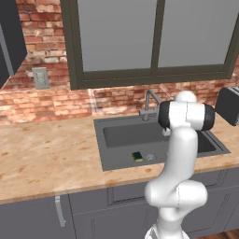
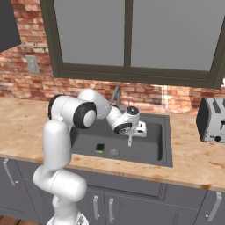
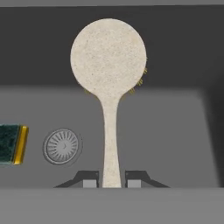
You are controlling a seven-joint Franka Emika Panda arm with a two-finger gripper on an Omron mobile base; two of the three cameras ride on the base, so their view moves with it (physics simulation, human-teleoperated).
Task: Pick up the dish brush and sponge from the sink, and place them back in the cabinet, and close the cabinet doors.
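Observation:
My gripper is shut on the thin handle of the cream dish brush, whose round head points away from the hand. In the right base view the gripper hangs over the middle of the dark grey sink, with the brush dangling below it, clear of the basin floor. The green and yellow sponge lies on the sink floor beside the round drain; the hand view catches the sponge at its left edge. A dark grey piece of the wall cabinet juts in at the upper left.
A silver faucet stands at the back of the sink. A toaster sits on the beige counter to the right. A window and a brick wall with an outlet run behind. Base cabinets sit below.

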